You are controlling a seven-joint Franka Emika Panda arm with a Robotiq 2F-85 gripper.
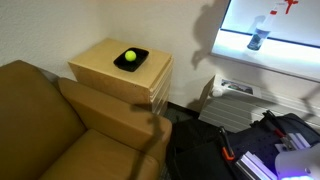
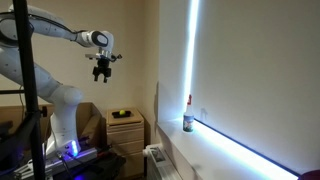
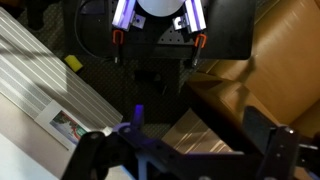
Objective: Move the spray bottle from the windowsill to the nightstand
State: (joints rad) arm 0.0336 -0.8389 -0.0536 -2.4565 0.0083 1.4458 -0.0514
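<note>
The spray bottle (image 1: 259, 36) stands upright on the white windowsill (image 1: 290, 45), with its red trigger head on top. It also shows in an exterior view (image 2: 188, 120) near the sill's end (image 2: 235, 152). The tan nightstand (image 1: 110, 72) stands beside the sofa and bears a black dish with a yellow-green ball (image 1: 130, 56); it also shows in an exterior view (image 2: 127, 130). My gripper (image 2: 103, 72) hangs high in the air, open and empty, far from the bottle. In the wrist view its fingers (image 3: 185, 158) are spread wide, and the bottle is out of view.
A brown sofa (image 1: 50, 125) fills the lower left and also shows in the wrist view (image 3: 265, 70). A white radiator unit with a grille (image 1: 236, 88) sits under the window. The robot's base with purple lights (image 1: 265, 150) stands on the dark tabletop.
</note>
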